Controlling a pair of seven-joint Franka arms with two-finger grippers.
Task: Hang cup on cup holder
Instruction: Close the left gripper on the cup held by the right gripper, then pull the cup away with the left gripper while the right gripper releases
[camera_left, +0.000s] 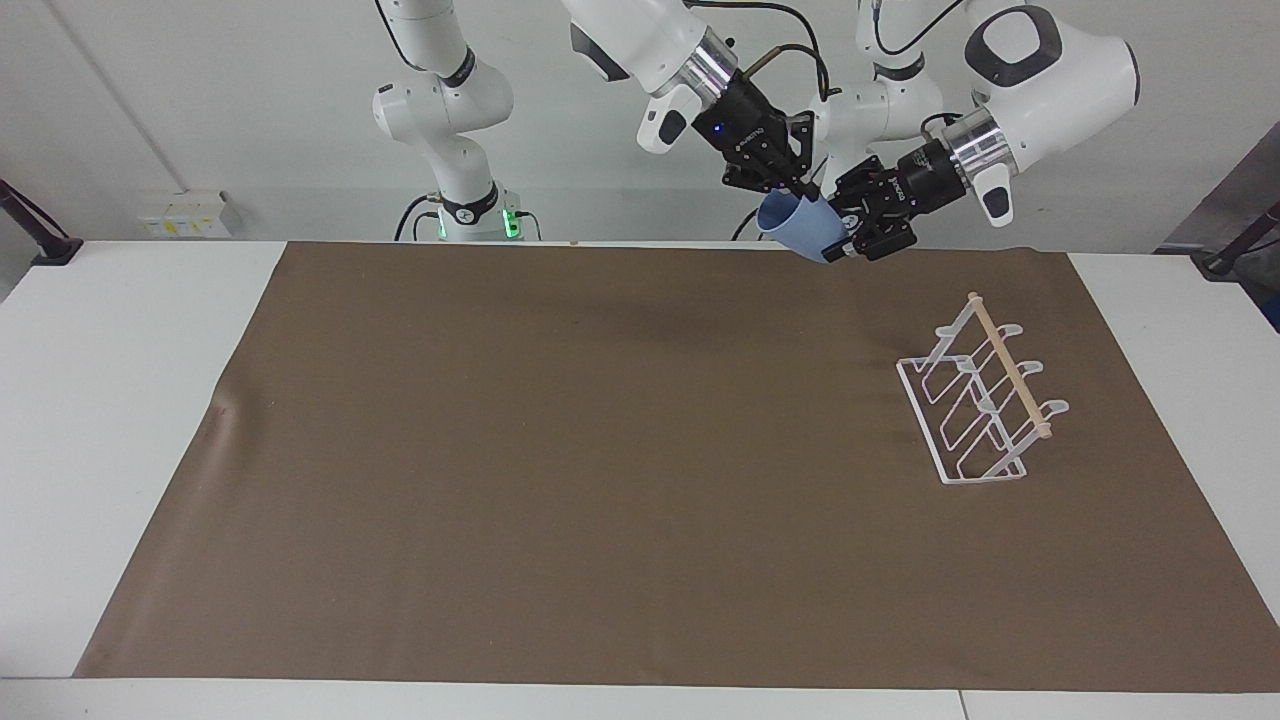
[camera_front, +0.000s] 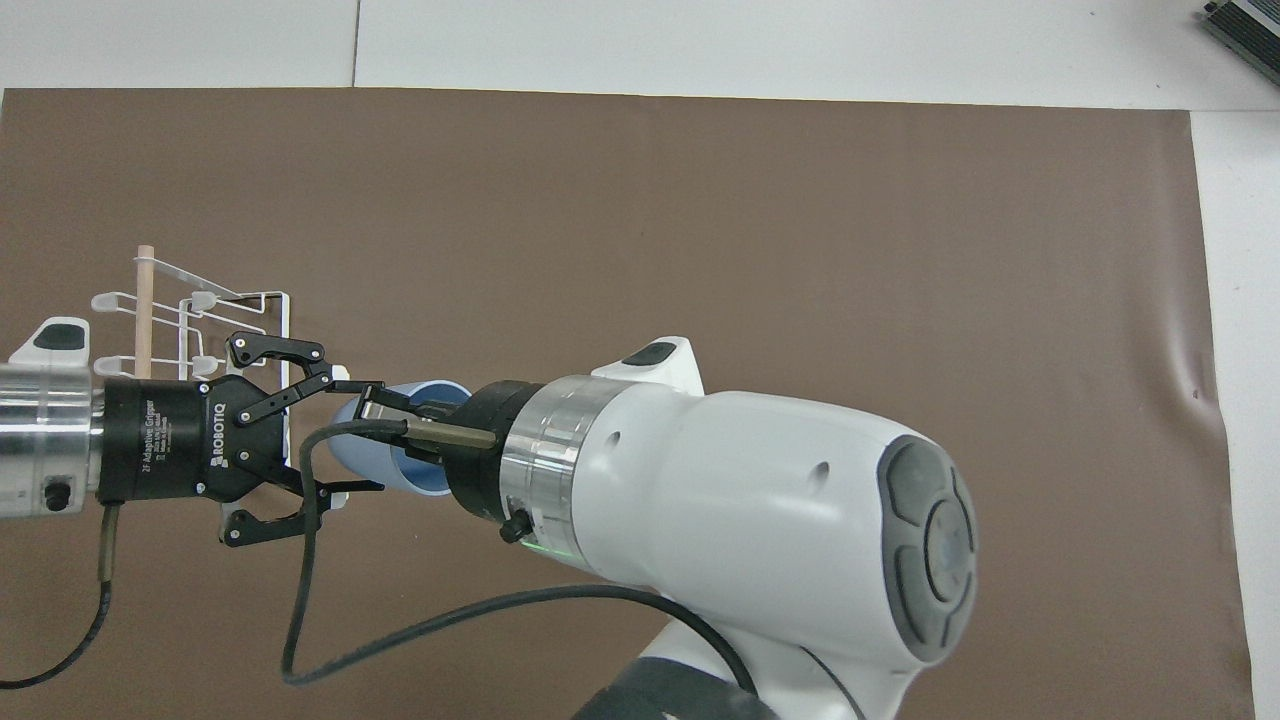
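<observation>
Facing view | tapered matte cup (camera_left: 805, 229) | white wire cup holder (camera_left: 982, 400)

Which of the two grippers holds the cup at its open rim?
The right gripper, pinching the rim of the cup from above; the left gripper is instead shut on its closed bottom end.

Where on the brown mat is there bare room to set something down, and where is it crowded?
Bare: the brown mat from the cup holder to the right arm's end. Crowded: beside the holder, where the left pincer and right pincer both grip the cup.
</observation>
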